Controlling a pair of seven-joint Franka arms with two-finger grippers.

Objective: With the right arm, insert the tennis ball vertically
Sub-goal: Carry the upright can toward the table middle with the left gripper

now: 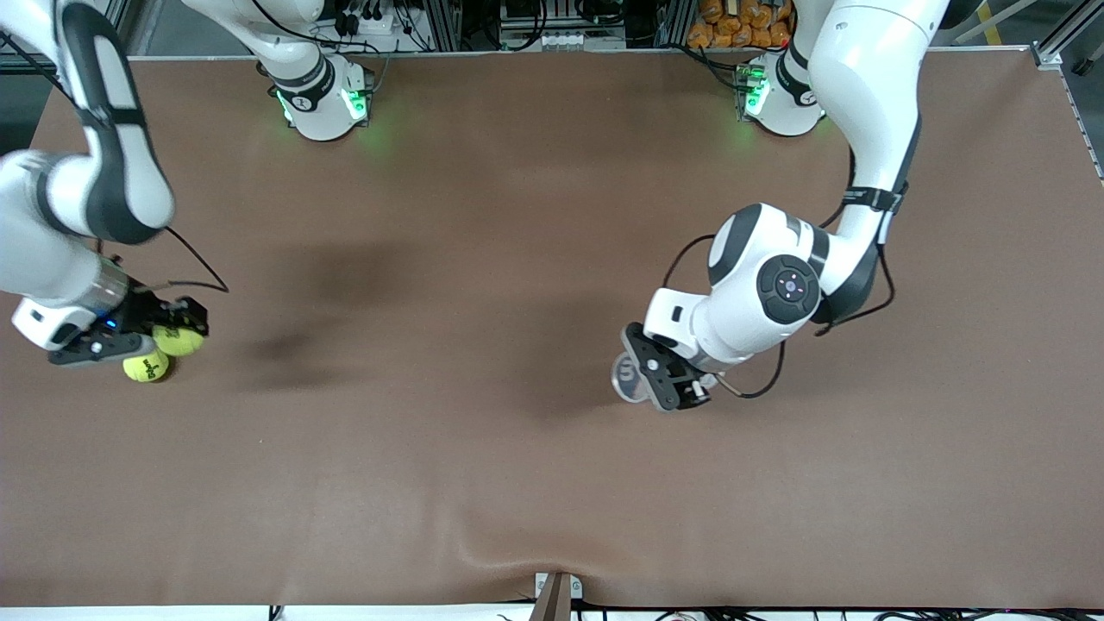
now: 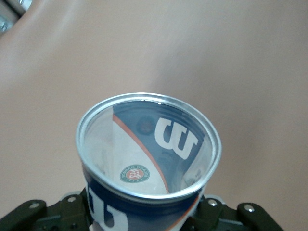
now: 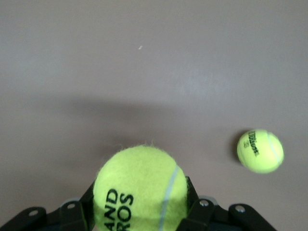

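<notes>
Here the fuzzy yellow-green tennis ball (image 3: 140,187) with black lettering and a pale seam sits clamped between the closed fingers of the right gripper (image 1: 177,332), up over the brown table (image 1: 483,448) at the right arm's end. A second yellow-green tennis ball (image 1: 147,367) lies on the table just beside it. The left gripper (image 2: 144,216) grips a clear plastic tube can (image 2: 147,159) with a metal rim and navy label, its mouth open, well apart from the held ball. The brown covering is wrinkled near its front edge.
</notes>
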